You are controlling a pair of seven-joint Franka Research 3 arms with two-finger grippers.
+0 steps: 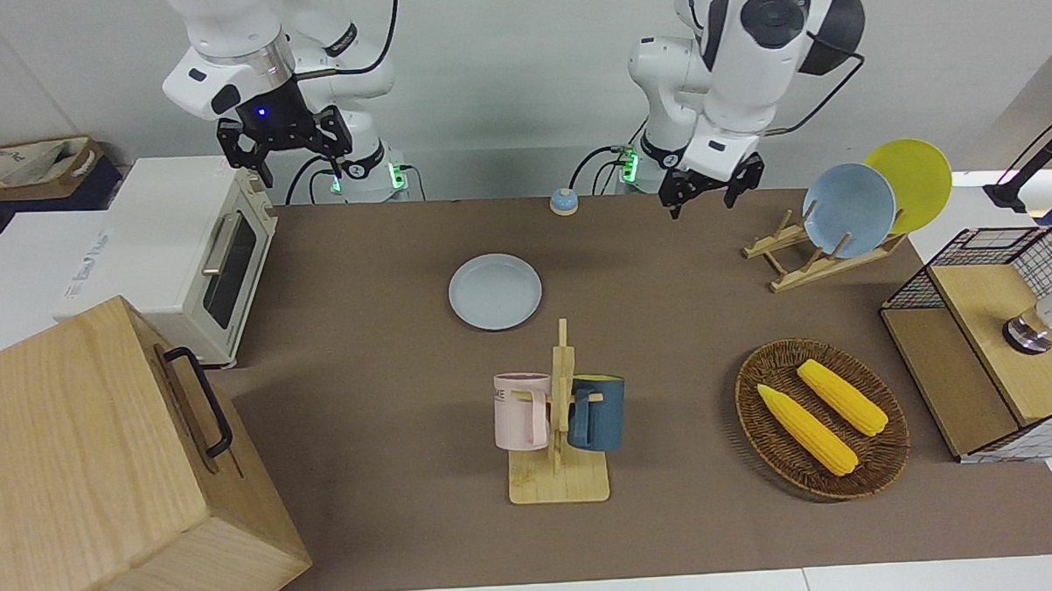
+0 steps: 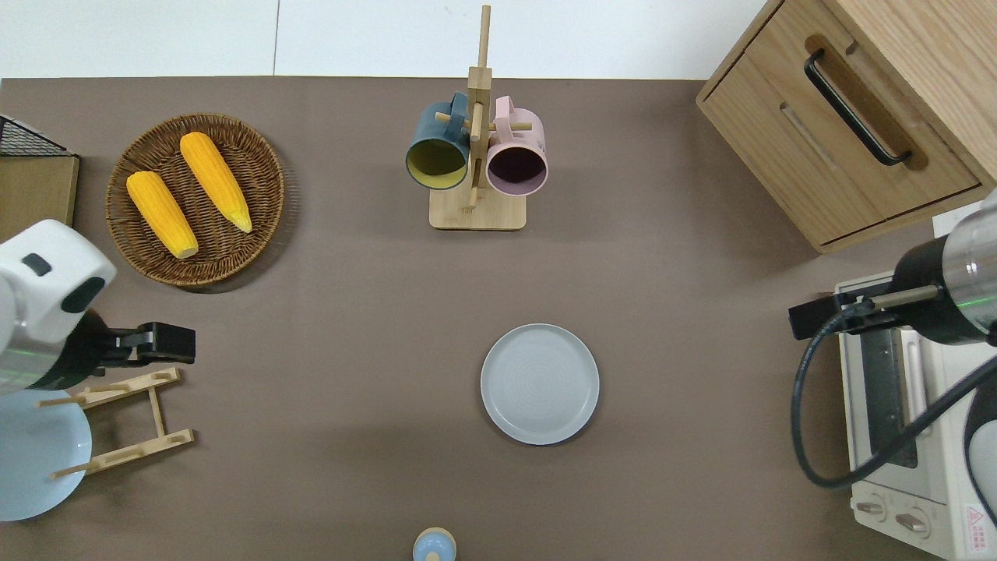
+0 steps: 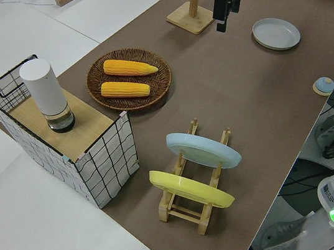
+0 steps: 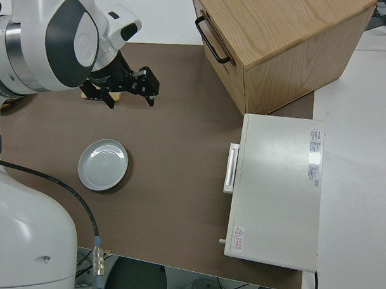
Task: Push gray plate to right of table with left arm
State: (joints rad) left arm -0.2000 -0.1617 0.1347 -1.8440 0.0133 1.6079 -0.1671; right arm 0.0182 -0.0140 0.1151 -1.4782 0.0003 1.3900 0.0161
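Lying mid-table, gray plate (image 2: 540, 384) well apart from left arm's fingers (image 2: 167, 344).

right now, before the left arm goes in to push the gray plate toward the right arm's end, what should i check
1. Round pale gray plate lies flat on the brown table: ok.
2. Left gripper at the plate: not ok; it hangs over the table beside the wooden dish rack, apart from the plate.
3. Left gripper empty and open: ok.
4. Table bare from the plate to the white toaster oven: ok.
5. Wooden mug rack apart from the plate: ok.
6. Right gripper parked: ok.
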